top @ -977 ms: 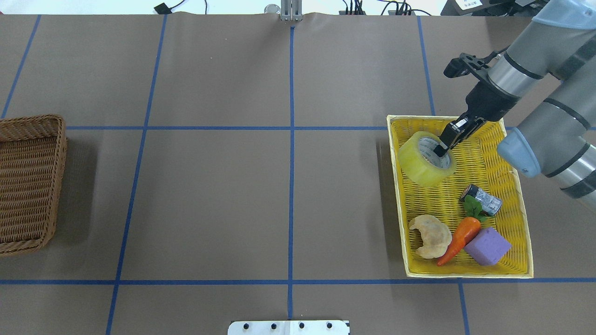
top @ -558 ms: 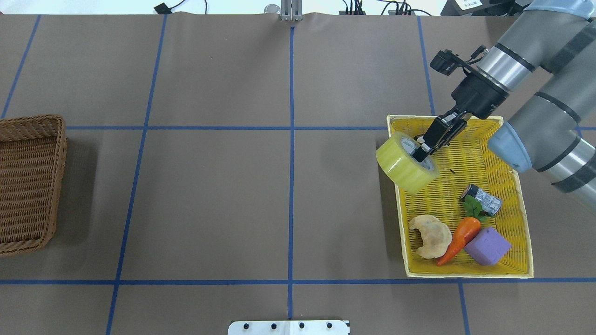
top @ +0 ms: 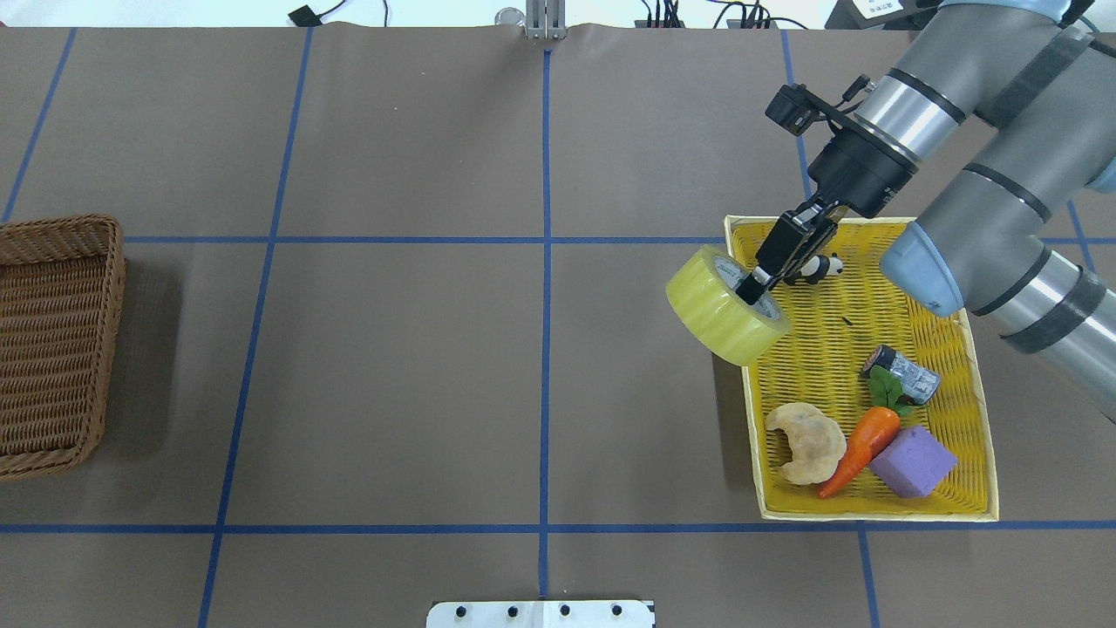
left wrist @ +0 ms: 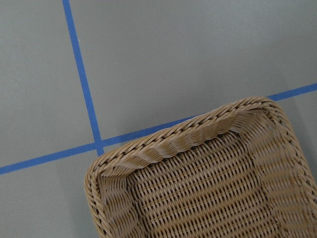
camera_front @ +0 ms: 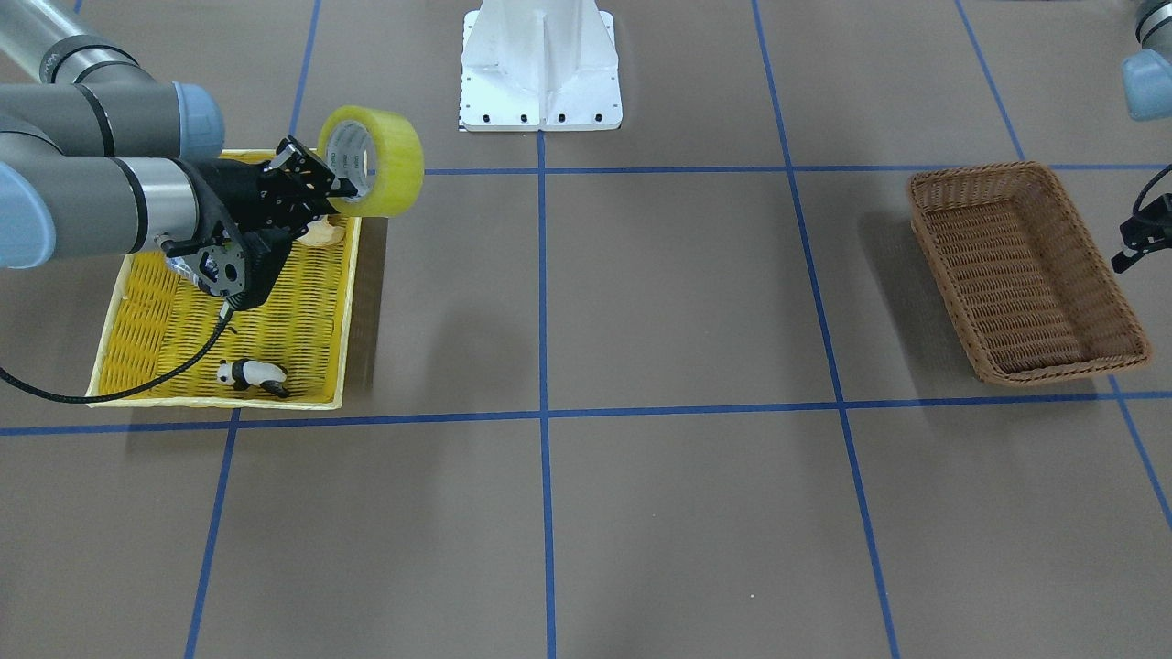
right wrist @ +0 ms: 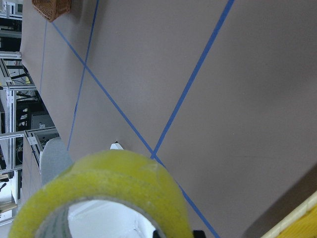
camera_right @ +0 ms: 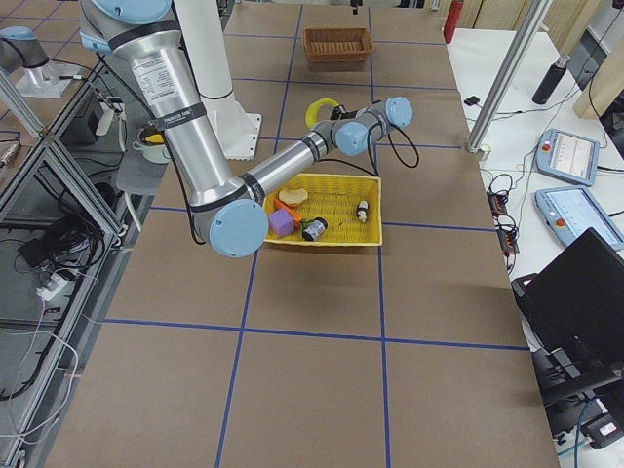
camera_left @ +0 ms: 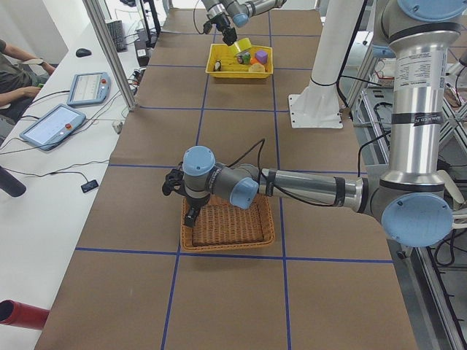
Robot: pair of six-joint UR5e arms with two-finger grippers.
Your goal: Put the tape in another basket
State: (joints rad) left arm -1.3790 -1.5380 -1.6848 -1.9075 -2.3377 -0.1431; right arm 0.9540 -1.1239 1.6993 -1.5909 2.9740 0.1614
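The tape, a wide translucent yellow roll with a pale core, hangs tilted in the air over the left rim of the yellow tray. My right gripper is shut on the tape's wall, with one finger inside the core. The tape also shows in the front view and fills the bottom of the right wrist view. The brown wicker basket sits empty at the far left edge. My left gripper hovers by the basket's outer end; I cannot tell how its jaws stand.
The yellow tray holds a croissant, a carrot, a purple block, a silver-black cylinder and a small panda toy. The white robot base stands at the table's near middle edge.
My right gripper has lifted the tape and carried it left, from inside the tray to above its left rim. The panda toy now shows where the tape lay.
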